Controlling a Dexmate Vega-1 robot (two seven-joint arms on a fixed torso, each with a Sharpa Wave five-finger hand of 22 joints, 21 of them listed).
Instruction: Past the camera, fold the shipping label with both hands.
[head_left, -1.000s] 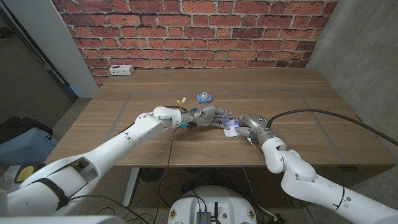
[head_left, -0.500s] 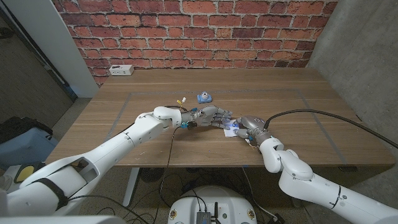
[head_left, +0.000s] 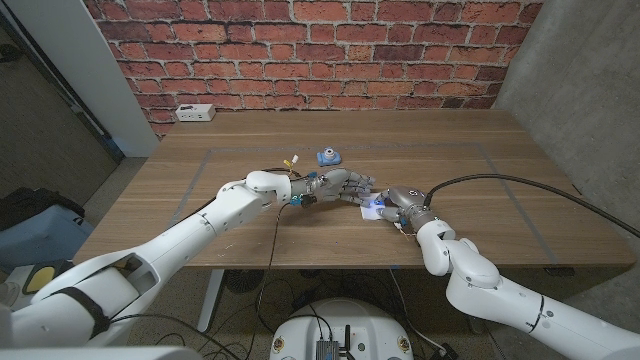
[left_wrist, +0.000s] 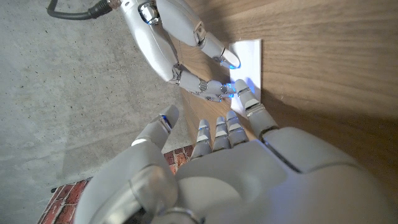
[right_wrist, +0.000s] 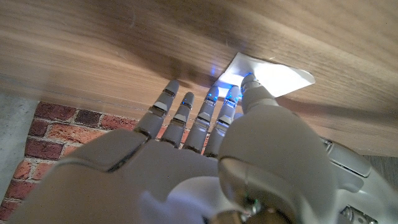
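White paper, the shipping label (head_left: 374, 210), lies on the wooden table (head_left: 480, 190) near the middle, just near-right of the small blue camera (head_left: 327, 156), which sits a little farther back. In the head view most of the label is covered by the two hands that meet over it.

Left hand (head_left: 338, 187): reaches in from the left, fingers extended toward the right. In the left wrist view its fingertips (left_wrist: 247, 94) hover above the label (left_wrist: 247, 57); the fingers are fairly straight and close together, the thumb set apart. Nothing is pinched; the hand is mostly open, not pressing on the paper.

Right hand (head_left: 398, 199): comes in from the near right, fingers pointing left toward the other hand. In the right wrist view its fingers (right_wrist: 208, 112) are stretched out side by side with tips at the label (right_wrist: 273, 76), and the thumb tip lies against the paper. One corner of the label looks lifted off the wood there. Whether thumb and fingers truly pinch the sheet, I cannot tell.

In the left wrist view the right hand (left_wrist: 186, 50) shows with one fingertip resting on the label.

Far left on the table, by the brick wall (head_left: 320, 50), sits a white power strip (head_left: 193, 113). A black cable (head_left: 520, 185) runs across the right side of the table.
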